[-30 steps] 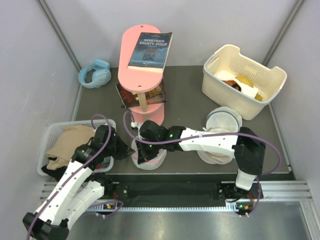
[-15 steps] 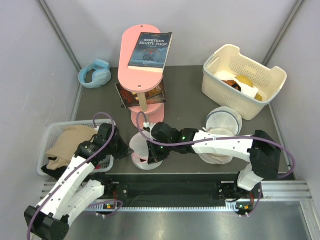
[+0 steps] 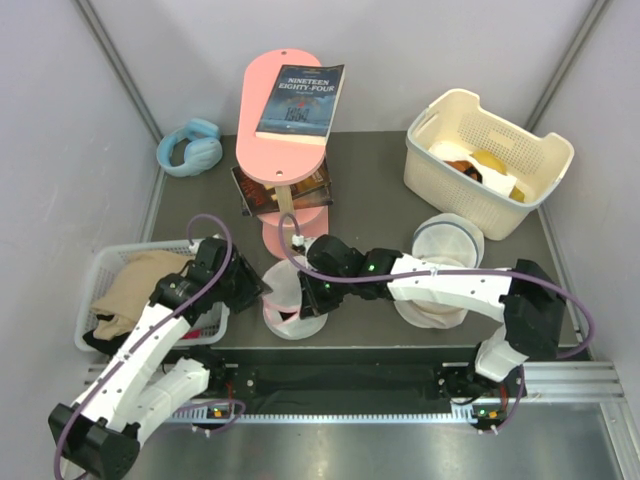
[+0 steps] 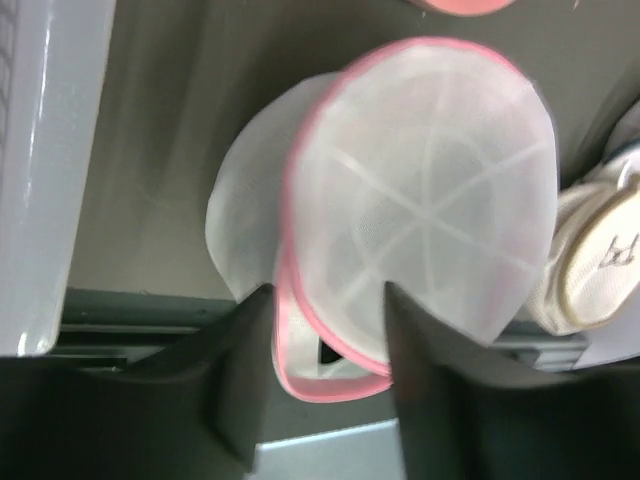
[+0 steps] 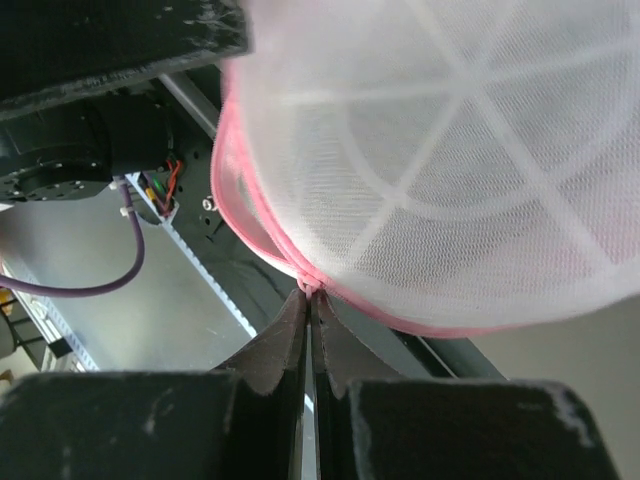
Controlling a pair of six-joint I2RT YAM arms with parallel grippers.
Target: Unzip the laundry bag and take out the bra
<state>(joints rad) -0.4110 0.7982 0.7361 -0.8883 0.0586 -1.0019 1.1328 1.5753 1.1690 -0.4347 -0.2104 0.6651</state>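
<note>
The laundry bag (image 3: pixel 285 288), a round white mesh drum with pink trim, lies at the table's near edge between both arms. Its mesh lid (image 4: pixel 430 200) is lifted off the pink rim, leaving a dark gap at the seam. My left gripper (image 4: pixel 328 325) is open, its fingers straddling the bag's near pink edge; from above the left gripper (image 3: pixel 254 290) is at the bag's left side. My right gripper (image 5: pixel 310 292) is shut on the pink zipper pull at the bag's rim (image 5: pixel 260 230), and sits at the bag's right (image 3: pixel 308 300). The bra is hidden.
A second white mesh bag (image 3: pixel 445 245) with a beige rim lies under the right arm. A white tray (image 3: pixel 105 262) holding beige cloth (image 3: pixel 140 285) stands left. Behind are a pink stand (image 3: pixel 285 170) with a book (image 3: pixel 300 100), blue headphones (image 3: pixel 190 147) and a cream basket (image 3: pixel 490 160).
My left gripper has opened and now straddles the bag's edge. My right gripper has moved right along the pink rim, and the mesh lid has lifted.
</note>
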